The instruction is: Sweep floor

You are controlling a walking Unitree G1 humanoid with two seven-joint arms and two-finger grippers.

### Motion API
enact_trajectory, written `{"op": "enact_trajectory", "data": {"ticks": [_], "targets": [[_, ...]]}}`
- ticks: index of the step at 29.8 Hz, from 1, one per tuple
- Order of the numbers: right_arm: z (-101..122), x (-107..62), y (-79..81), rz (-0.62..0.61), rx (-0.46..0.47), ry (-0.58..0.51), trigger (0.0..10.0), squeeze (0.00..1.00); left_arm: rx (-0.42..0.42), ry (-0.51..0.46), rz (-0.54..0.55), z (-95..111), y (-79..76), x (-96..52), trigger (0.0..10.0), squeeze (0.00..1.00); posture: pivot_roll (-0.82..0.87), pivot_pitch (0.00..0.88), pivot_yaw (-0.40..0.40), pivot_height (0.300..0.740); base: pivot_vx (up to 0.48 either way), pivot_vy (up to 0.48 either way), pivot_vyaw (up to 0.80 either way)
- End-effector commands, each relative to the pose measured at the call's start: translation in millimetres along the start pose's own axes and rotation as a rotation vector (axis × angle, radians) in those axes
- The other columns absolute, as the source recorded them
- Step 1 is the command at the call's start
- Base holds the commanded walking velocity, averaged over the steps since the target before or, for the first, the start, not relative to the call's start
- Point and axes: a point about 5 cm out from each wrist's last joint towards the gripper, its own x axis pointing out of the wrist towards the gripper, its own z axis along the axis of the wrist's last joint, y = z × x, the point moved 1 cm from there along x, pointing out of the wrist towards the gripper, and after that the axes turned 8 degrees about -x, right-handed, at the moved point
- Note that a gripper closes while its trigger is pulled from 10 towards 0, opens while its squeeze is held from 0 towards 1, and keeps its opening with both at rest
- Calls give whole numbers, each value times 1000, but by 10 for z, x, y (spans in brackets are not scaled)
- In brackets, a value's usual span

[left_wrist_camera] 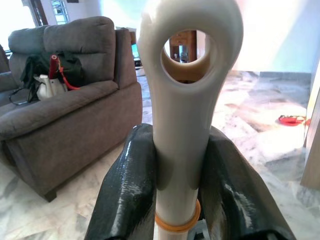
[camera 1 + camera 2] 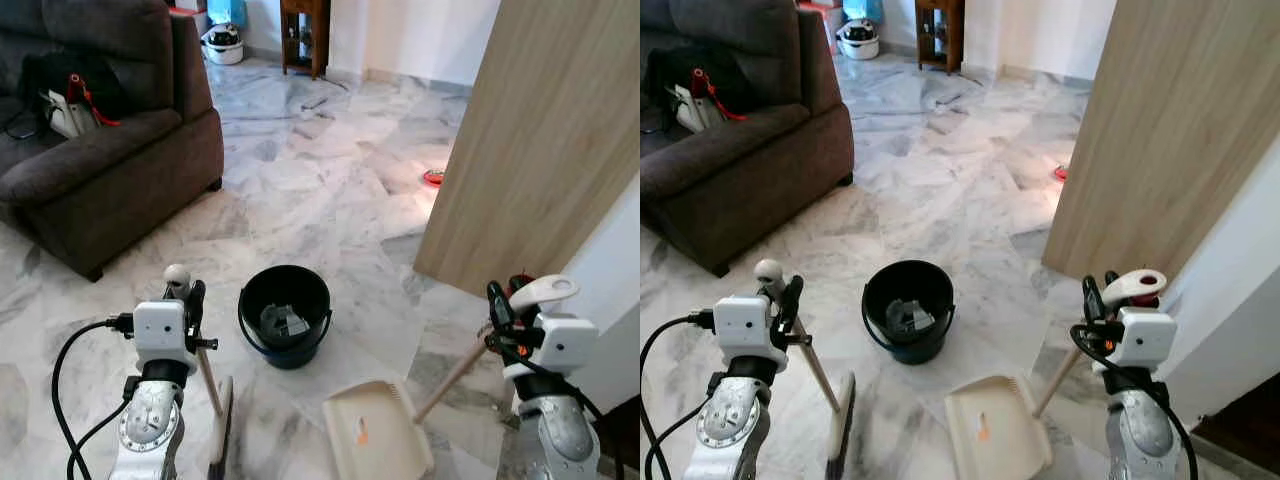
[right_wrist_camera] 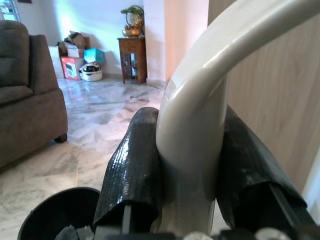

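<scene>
Gripping the broom (image 2: 214, 405) handle, the left pincer (image 2: 185, 292) keeps its bristles on the floor (image 2: 320, 190). The right pincer (image 2: 505, 305) clamps the dustpan (image 2: 375, 430) handle, tray flat beside the black bucket (image 2: 285, 315), placed between them for emptying.

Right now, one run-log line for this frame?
left gripper: shut on cream broom handle | right gripper: shut on cream dustpan handle | dustpan tray on marble floor | black bucket ahead

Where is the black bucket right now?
In the left eye view the black bucket stands on the marble floor, between the broom on the robot's left and the dustpan on its right.
</scene>
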Motion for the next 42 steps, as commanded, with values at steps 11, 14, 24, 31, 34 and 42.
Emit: {"op": "enact_trajectory", "data": {"ticks": [11,14,24,31,34,42], "targets": [[215,81,-163,-46,-21,-44,10000,0,-10,-71,15,106,-136,64,10000,0,26,0,-65,740,0,0,0],[259,79,-168,-20,-24,-51,10000,0,27,-75,-24,120,-166,77,10000,0,9,0,-70,740,0,0,0],[299,135,-145,25,-22,-50,10000,0,45,-76,10,151,-77,39,10000,0,63,0,-80,740,0,0,0],[377,265,70,52,20,-90,10000,0,68,-114,-2,254,-25,139,10000,0,53,0,-71,740,0,0,0],[398,286,102,52,26,-94,10000,0,70,-114,1,258,-1,164,10000,0,51,0,-69,740,0,0,0],[322,250,50,8,29,-67,10000,0,48,-100,-14,234,-69,157,10000,0,49,0,-28,740,0,0,-558]]}}
